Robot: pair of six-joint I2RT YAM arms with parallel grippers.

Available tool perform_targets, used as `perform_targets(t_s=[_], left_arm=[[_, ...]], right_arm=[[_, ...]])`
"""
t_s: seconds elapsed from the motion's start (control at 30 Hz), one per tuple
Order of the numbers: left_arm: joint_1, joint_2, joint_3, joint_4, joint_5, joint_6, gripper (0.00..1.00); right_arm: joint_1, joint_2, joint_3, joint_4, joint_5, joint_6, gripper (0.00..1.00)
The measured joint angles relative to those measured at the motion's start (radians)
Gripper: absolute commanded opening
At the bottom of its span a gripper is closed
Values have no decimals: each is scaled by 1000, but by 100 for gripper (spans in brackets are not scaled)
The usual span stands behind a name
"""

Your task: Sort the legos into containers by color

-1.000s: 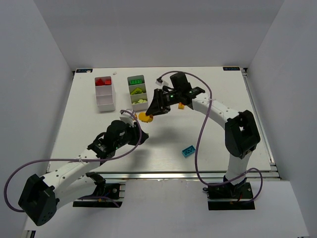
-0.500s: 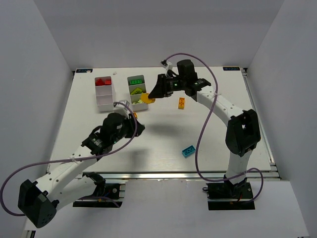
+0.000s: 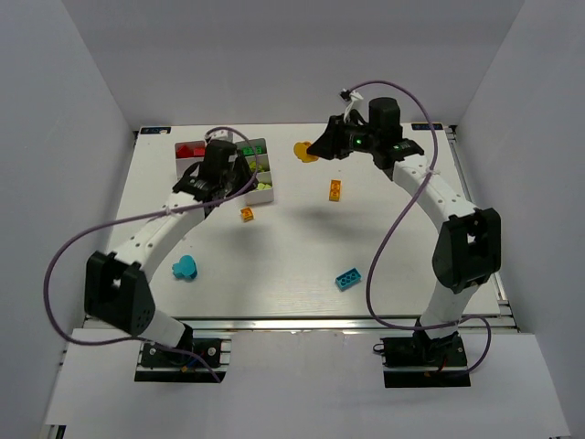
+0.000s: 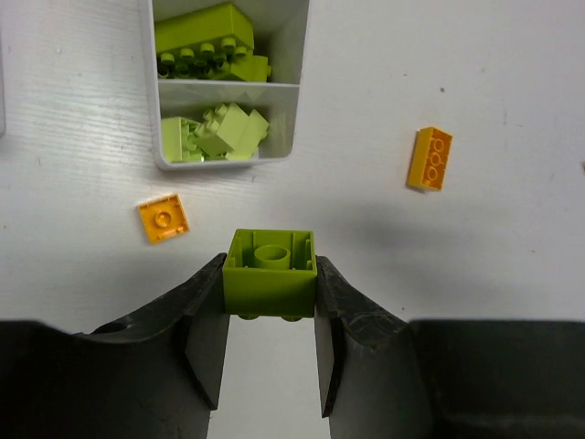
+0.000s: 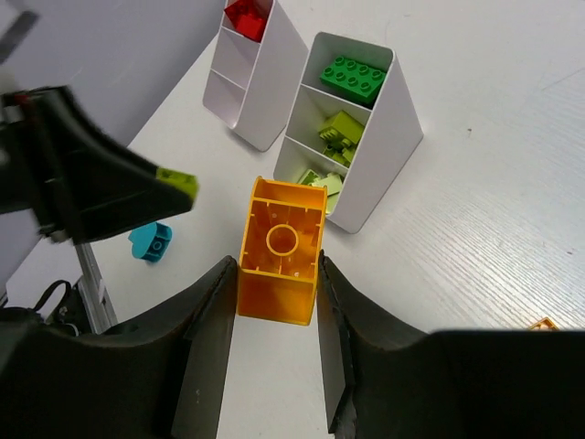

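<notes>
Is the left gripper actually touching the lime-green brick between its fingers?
Touching. The left wrist view shows the lime-green brick pinched in the left gripper, both finger pads flush against its sides with no gap.

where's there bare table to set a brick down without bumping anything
Free: the middle, bordered by the small orange plate, the long orange brick and the cyan brick; the near strip between the cyan brick and the cyan rounded piece. Crowded: the far left, where the left gripper holds a lime brick by the trays.
</notes>
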Motion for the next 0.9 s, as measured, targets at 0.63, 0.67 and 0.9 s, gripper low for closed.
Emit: perform_targets(t_s=[0.63,0.67,0.9], left_arm=[[18,396,331,-34,-136,120,36],[19,412,341,-34,-138,120,37],[24,486,382,-41,-158,123,49]], right_arm=[[-20,-80,-110,27,-20,-7,0],[-20,-82,-110,29,-20,-7,0],[-23,-96,-124,50,-24,-7,0]])
